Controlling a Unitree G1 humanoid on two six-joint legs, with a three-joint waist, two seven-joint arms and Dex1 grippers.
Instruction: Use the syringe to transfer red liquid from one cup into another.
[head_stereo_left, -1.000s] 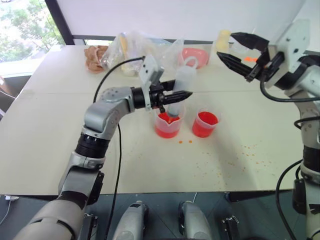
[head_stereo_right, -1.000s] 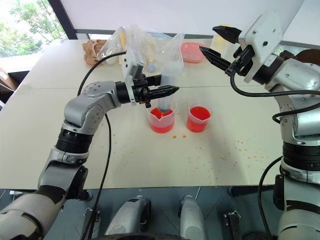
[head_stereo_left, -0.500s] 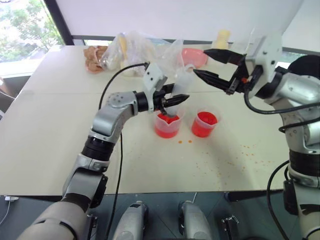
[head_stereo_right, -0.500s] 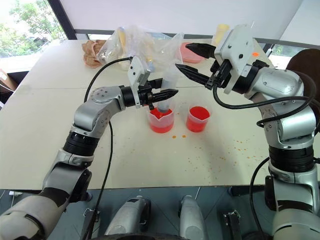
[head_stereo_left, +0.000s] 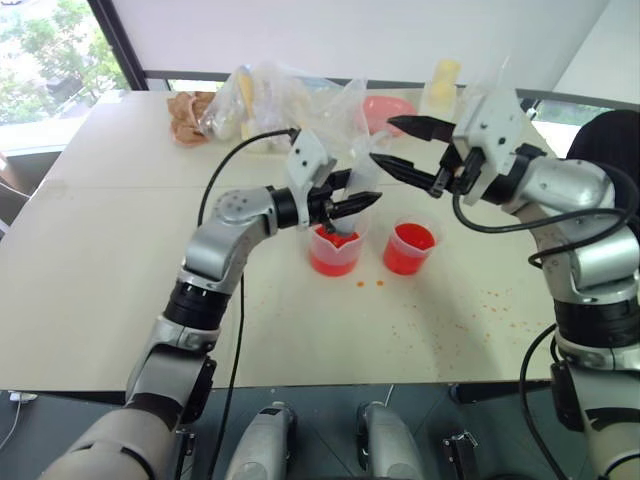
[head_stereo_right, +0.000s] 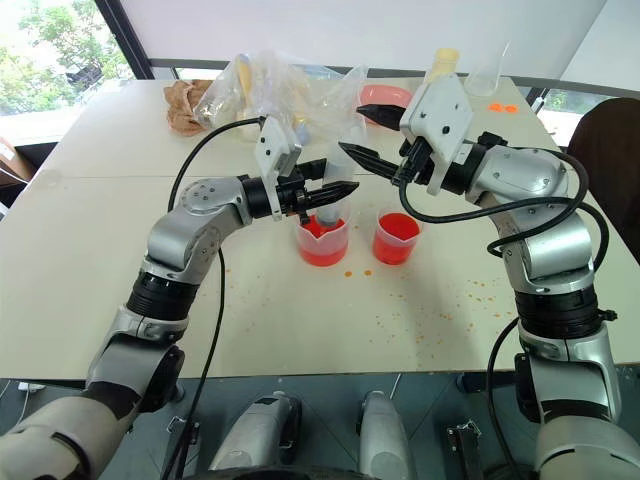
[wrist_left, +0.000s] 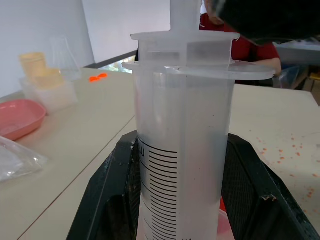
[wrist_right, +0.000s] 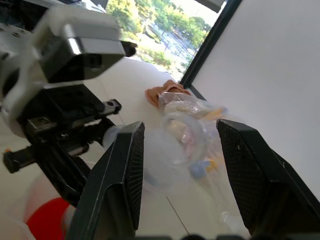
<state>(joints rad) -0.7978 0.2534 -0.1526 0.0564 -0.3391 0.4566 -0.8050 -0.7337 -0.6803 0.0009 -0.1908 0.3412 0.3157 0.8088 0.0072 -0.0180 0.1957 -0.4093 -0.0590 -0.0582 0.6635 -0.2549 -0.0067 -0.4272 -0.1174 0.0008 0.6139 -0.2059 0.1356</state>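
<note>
The clear syringe (wrist_left: 182, 150) stands upright with its lower end in the wider spouted cup (head_stereo_left: 334, 253), which holds red liquid (head_stereo_left: 338, 240). My left gripper (head_stereo_left: 356, 194) is shut on the syringe's barrel just above that cup. The narrower cup (head_stereo_left: 410, 249), to the right of the spouted cup, also holds red liquid. My right gripper (head_stereo_left: 382, 140) is open, pointing left, with its fingers on either side of the plunger's top end (wrist_right: 167, 157). Its upper finger (wrist_left: 250, 15) shows dark over the syringe in the left wrist view.
Clear plastic bags (head_stereo_left: 285, 95) with small items, a pink dish (head_stereo_left: 392, 112), a brown lump (head_stereo_left: 190, 115) and yellow-lidded containers (head_stereo_left: 444, 76) stand at the back of the table. Red drops (head_stereo_left: 370, 283) spot the tabletop in front and to the right. A person in red (wrist_left: 250, 47) sits behind.
My right gripper has swung left and down from the far right to the top of the syringe, still open. The left gripper holds the syringe in nearly the same place.
</note>
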